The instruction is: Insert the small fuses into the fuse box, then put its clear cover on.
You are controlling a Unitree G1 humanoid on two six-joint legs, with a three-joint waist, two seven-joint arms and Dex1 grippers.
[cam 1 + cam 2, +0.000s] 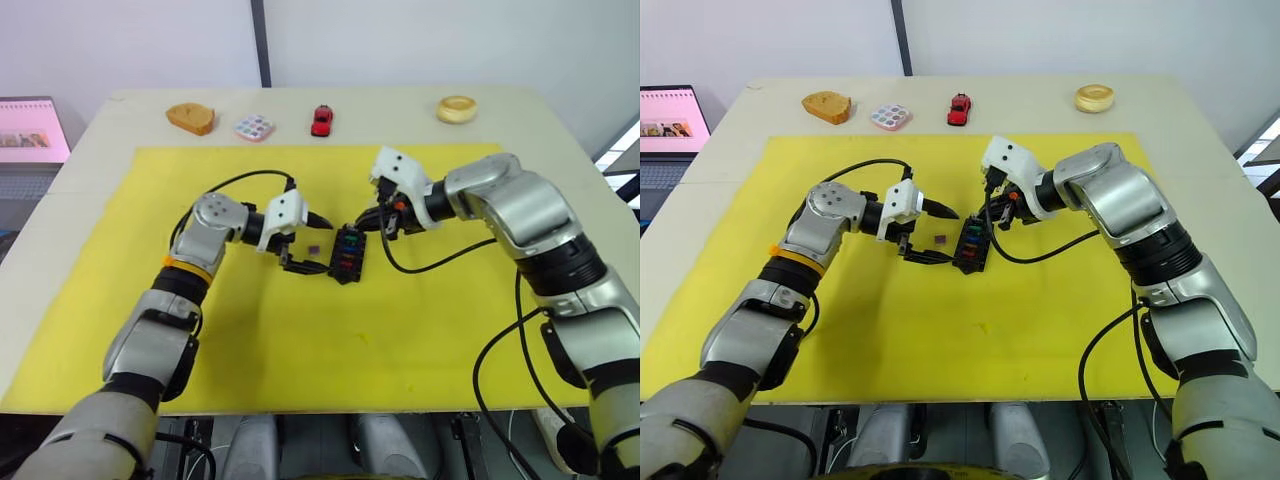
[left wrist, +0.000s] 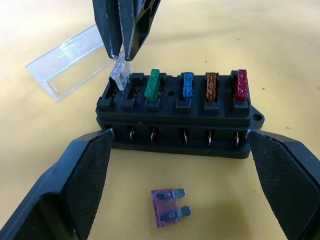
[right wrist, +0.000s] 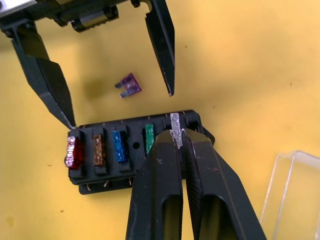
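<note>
Clear grey plastic, thin and slippery-looking, is what the right gripper (image 3: 176, 134) has pinched: a pale fuse (image 2: 120, 75) held at the end slot of the fuse box (image 2: 175, 120), tilted rather than square to the opening. If the blades are not aligned with the slot, pressing down will likely jam it or twist it out of the grasp, and the light box could skid across the yellow mat (image 1: 400, 340). The left gripper (image 2: 175, 150) has its fingers (image 2: 82, 185) released and spread beside the box, touching nothing, so it cannot yet brace it. The box is a small black block carrying green (image 2: 152, 85), blue (image 2: 187, 85), brown (image 2: 211, 87) and red (image 2: 241, 85) fuses standing upright in one row. A purple fuse (image 2: 170, 206) lies flat on the mat just beside the box, between the left fingers; the clear cover (image 2: 67, 62) rests near the box's far side.
</note>
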